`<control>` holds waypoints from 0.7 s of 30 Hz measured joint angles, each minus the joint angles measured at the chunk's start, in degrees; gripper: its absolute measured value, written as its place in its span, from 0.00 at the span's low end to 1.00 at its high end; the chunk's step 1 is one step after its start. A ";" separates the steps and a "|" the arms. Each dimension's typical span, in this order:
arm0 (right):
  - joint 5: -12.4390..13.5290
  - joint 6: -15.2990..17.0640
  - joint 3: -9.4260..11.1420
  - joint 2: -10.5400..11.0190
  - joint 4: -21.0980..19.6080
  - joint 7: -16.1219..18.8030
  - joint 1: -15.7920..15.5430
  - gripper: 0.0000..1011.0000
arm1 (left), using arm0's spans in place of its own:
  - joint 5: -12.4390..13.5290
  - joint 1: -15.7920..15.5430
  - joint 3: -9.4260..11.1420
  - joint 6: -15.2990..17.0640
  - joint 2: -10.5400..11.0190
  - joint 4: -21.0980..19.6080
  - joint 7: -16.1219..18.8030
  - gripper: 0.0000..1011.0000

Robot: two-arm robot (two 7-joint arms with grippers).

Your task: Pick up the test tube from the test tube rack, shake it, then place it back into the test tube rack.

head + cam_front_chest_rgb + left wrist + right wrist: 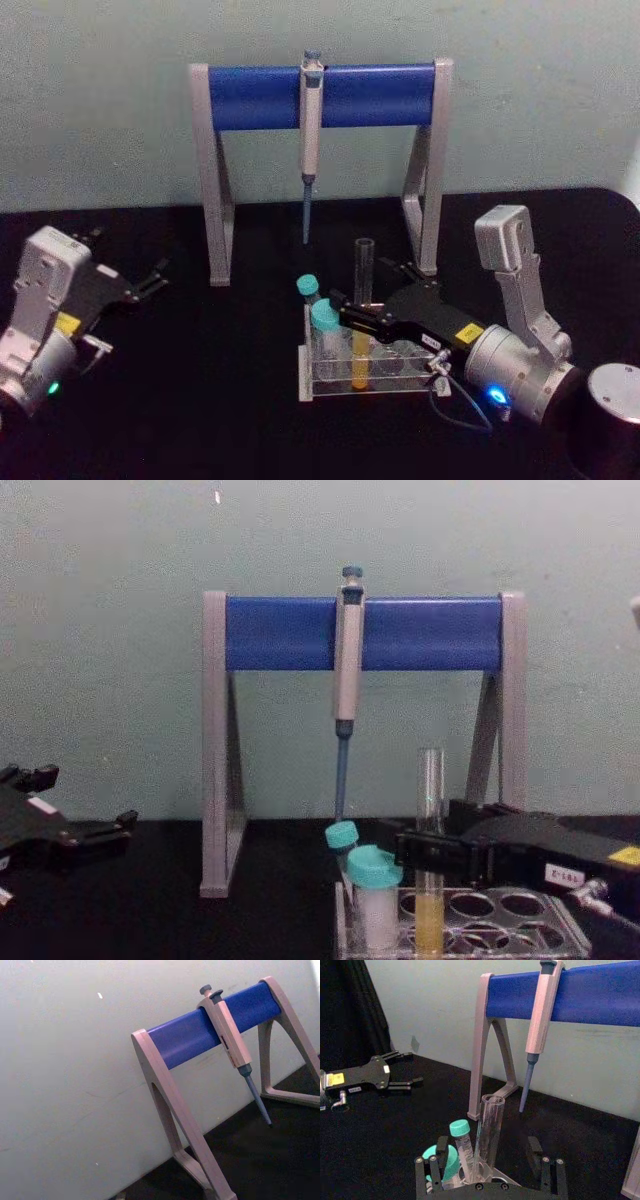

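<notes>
The test tube (362, 285) stands upright in the front row of the clear test tube rack (405, 386), with yellow-orange liquid in its lower part. My right gripper (366, 300) reaches in from the right and is open, one finger on each side of the tube's upper part. In the right wrist view the tube (489, 1130) rises between the spread fingers (434, 1172), with a gap on both sides. The chest view shows the tube (430, 810), the rack (505, 922) and the right gripper (432, 842). My left gripper (150, 280) rests open at the table's left.
Two teal-capped vials (325, 320) sit in the rack's left end, close to the tube. Behind the rack stands the grey-and-blue pipette stand (250, 97) with a grey pipette (310, 130) hanging from its bar. A dark cylinder (612, 405) is at the front right.
</notes>
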 joint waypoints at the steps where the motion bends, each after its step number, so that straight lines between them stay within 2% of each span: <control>1: 0.00 0.00 0.00 0.00 0.00 0.00 0.00 0.99 | 0.00 0.00 0.00 0.00 0.00 0.00 0.00 0.99; 9: 0.00 0.00 0.01 0.03 -0.04 0.00 -0.02 0.97 | 0.00 0.00 0.00 0.00 0.00 0.00 0.00 0.99; 15: 0.01 0.00 0.04 0.04 -0.09 -0.01 -0.05 0.85 | 0.00 0.00 0.00 0.00 0.00 0.00 0.00 0.99; 21: 0.02 0.00 0.07 0.04 -0.11 -0.03 -0.07 0.67 | 0.00 0.00 0.00 0.00 0.00 0.00 0.00 0.99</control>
